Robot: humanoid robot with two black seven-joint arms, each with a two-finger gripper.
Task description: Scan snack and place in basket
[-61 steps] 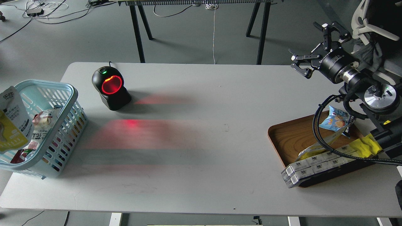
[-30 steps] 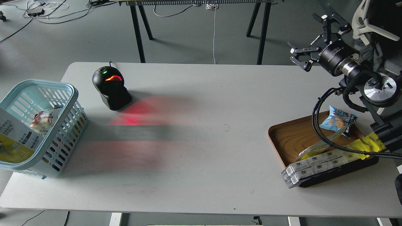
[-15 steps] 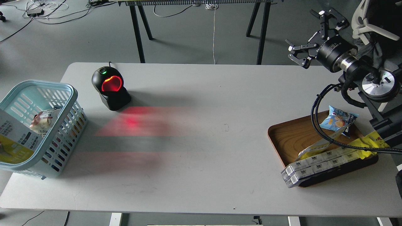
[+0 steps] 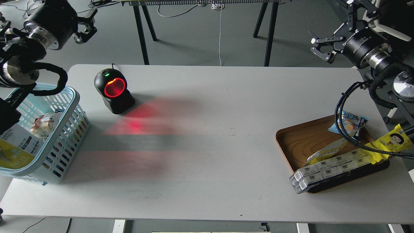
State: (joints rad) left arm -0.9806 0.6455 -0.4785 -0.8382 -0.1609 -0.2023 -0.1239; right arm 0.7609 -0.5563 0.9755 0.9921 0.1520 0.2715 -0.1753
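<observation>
The snack (image 4: 17,147), a pouch with white, dark-printed top and yellow lower front, leans inside the basket (image 4: 69,97) at the counter's (image 4: 207,136) left edge. One scanner (image 4: 114,91) glows red; one tray (image 4: 302,142) sits right. The counter's middle lies open. Right pincer (image 4: 334,30) is spread wide; the left pincer is (image 4: 84,27) spread wide too.

Small white-and-yellow stand-up snack pouch (image 4: 16,147) lying tilted inside light-blue slotted plastic basket (image 4: 69,129), against its near-left side, printed white back facing up.
</observation>
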